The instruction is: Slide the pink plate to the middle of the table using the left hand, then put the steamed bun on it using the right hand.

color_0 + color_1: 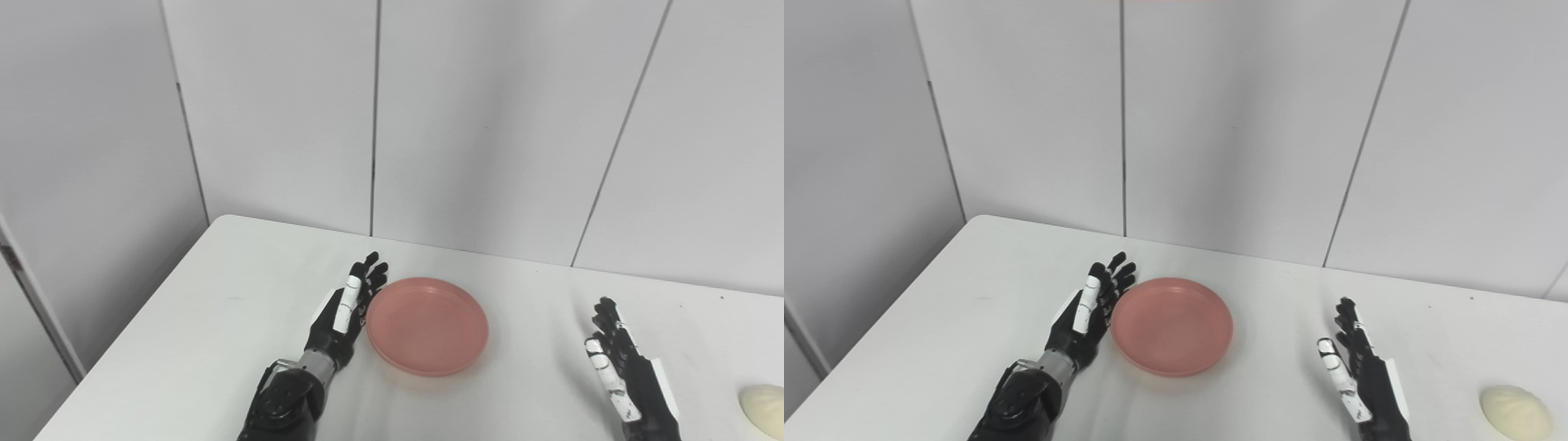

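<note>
We have our left hand (346, 312) set on edge against the left rim of the pink plate (427, 325), fingers straight and held side by side, palm facing the plate. That flat, blade-like posture suits a push: a broad palm against the rim lets us shove the plate sideways without lifting it. Whether the fingers actually touch the rim or stand just beside it we cannot quite tell from these views, though no gap shows.

The plate lies flat on the white tabletop (202, 318), right beside the left hand and well away from the right, so we judge the sliding step close to finished or finished.

Our right hand (1360, 373) waits well to the right of the plate, also on edge, fingers extended and loosely apart, holding nothing. The steamed bun (1516, 411) sits on the tabletop further right, near the lower corner, apart from that hand and untouched. The right hand stands between plate and bun, so it must turn outward to reach the bun before carrying it back.
</note>
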`<state>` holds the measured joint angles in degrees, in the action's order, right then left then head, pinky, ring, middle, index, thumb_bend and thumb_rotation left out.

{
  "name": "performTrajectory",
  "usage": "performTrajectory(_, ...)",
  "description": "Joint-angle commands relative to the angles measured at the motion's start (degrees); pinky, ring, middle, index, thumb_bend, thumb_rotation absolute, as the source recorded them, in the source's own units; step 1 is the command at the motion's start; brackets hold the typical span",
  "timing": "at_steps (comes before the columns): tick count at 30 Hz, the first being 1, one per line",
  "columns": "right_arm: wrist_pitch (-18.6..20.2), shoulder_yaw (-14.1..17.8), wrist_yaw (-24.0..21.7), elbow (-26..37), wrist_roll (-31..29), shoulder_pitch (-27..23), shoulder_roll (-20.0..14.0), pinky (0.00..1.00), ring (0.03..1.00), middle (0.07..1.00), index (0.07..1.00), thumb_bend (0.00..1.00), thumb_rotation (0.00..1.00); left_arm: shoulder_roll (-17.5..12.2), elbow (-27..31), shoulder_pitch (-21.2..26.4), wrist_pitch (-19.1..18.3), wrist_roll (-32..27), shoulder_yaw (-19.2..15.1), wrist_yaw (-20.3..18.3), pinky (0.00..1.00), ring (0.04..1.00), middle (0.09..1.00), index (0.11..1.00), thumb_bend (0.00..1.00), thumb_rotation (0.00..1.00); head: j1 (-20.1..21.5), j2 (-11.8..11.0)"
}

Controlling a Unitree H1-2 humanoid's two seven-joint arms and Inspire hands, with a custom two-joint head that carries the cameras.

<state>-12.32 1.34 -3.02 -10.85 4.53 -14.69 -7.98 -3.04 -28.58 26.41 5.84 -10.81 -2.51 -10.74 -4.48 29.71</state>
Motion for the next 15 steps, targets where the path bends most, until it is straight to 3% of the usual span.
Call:
performTrajectory(1,1.3,-0.6,1.1,0.0,0.5,1.6,1.3,0.92,0.933,0.948,0.955,0.5,0.84,-0.6,0.5,-0.4,-0.8,0.3,0.2,-0.5,0.98,0.978,0.969,0.979,0.8,1.0,0.5,0.3)
performTrajectory(15,4.3,-1.2,1.8,2.2,1.2,1.7,2.6,0.93,0.949,0.95,0.949,0.5,0.84,-0.9,4.1,-1.8,-2.1,0.2,1.4,-1.8,1.0,0.997,0.984,0.985,0.78,1.0,3.2,1.2)
